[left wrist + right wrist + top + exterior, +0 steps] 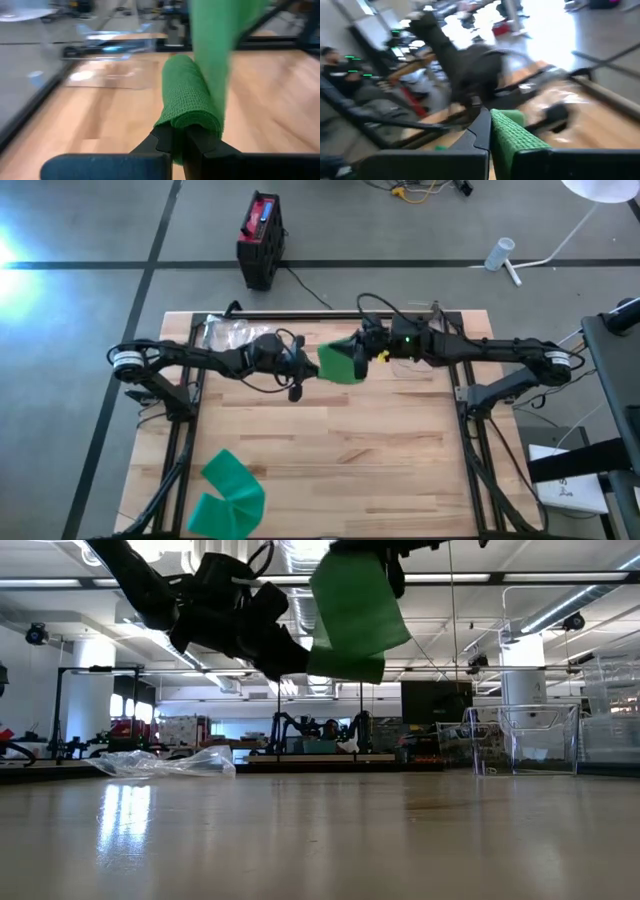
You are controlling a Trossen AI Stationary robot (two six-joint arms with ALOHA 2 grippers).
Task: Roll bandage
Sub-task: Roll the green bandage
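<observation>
A green bandage [340,364] is held in the air between my two grippers, above the far middle of the table. In the low view it hangs as a broad strip [350,612] well clear of the tabletop. My left gripper [303,372] is shut on its partly rolled end [187,100]. My right gripper [360,358] is shut on the strip's other part [515,135]. A second green bandage [230,495] lies loosely folded on the table near the front left corner. My left gripper pinches the rolled end of the bandage [179,129] between its two fingers, several layers thick. The roll is lifted clear of the table, and the loose strip [217,45] runs on from it toward my right gripper. My right gripper pinches the bandage's strip [506,131] between its two fingers, coming level from the table's right side. The bandage is clear of the table and hangs below the fingers.
A crumpled clear plastic bag [228,332] lies at the far left of the table, also in the low view [165,762]. A clear plastic box [525,740] stands at the far right. Bare wood [350,450] lies in the middle and near right.
</observation>
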